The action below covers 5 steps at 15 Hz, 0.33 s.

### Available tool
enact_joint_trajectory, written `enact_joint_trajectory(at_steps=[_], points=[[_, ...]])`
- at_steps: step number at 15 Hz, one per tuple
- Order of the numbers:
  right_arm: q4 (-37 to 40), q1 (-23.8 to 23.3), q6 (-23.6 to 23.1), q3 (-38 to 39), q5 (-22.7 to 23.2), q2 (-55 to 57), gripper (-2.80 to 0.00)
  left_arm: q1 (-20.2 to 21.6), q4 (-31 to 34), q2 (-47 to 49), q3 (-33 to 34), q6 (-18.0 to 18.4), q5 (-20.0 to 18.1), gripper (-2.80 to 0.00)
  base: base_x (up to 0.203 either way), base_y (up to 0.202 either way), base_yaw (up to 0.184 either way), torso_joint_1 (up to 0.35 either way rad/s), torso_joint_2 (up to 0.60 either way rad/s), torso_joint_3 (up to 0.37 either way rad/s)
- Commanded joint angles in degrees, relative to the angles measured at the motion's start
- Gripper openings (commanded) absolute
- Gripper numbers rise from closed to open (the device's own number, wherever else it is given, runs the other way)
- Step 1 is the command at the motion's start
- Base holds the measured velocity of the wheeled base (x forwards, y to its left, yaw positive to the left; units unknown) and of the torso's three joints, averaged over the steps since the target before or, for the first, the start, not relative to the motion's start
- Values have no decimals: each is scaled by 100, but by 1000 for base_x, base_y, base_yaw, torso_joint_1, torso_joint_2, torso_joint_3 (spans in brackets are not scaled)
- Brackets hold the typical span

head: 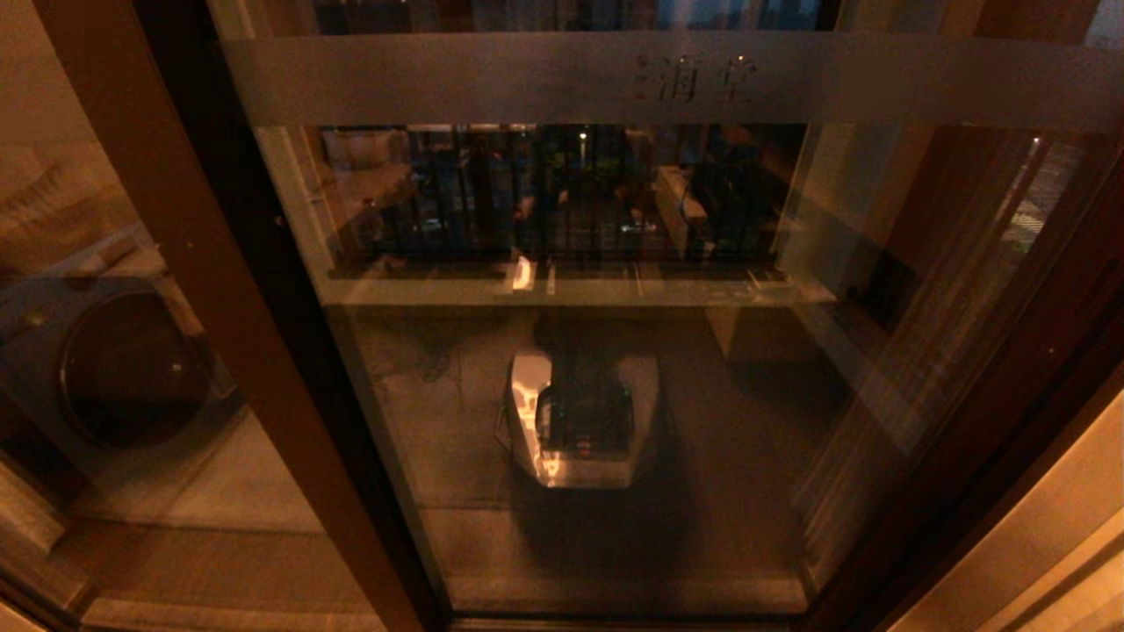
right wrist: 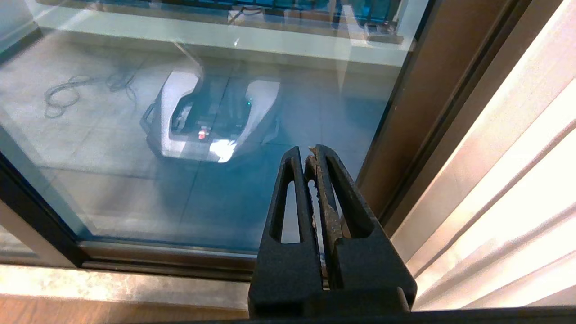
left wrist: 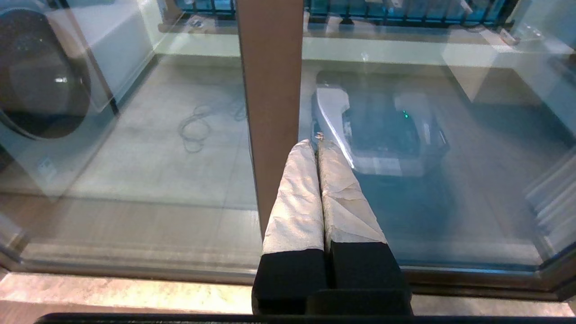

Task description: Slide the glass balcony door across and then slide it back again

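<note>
- The door [head: 562, 351] stood right in front of the robot, filling the middle of the head view: a tall glass pane in a dark reddish-brown frame, apparently shut against the jamb [head: 1010, 395] on the right.
- Judged by its size, it would be heavy and stiff, running only along its bottom track [right wrist: 171, 258]; the glass was smooth, slippery and breakable, so the pane offered no grip.
- The better place to push looked like the frame's upright stile [head: 228, 307] on the left. No handle could be made out in any view.
- A frosted band [head: 667, 79] crossed the glass near the top, bearing two Chinese characters too faint to read surely. No brand showed.
- The left gripper [left wrist: 318, 144] hung low near the sill, its pale-wrapped fingers pressed together, holding nothing, in line with the stile.
- The right gripper [right wrist: 310, 155] also pointed at the lower glass near the jamb, its black fingers together, empty.
- Beyond the glass lay a balcony floor, a washer [head: 123, 369] at left and a railing [head: 544, 202].
</note>
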State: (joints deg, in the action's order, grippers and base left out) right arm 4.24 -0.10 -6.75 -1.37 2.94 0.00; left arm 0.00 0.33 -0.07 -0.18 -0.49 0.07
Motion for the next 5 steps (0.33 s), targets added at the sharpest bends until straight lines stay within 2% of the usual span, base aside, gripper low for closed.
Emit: enact_joint_trajectory(at_steps=[1, 5], points=[[19, 1, -1, -4, 5, -9, -280, 0, 2, 7, 1, -4, -3, -280, 0, 0, 0, 0, 0, 0], [15, 1, -1, -4, -4, -9, -280, 0, 2, 7, 1, -4, 2, -280, 0, 0, 0, 0, 0, 0]])
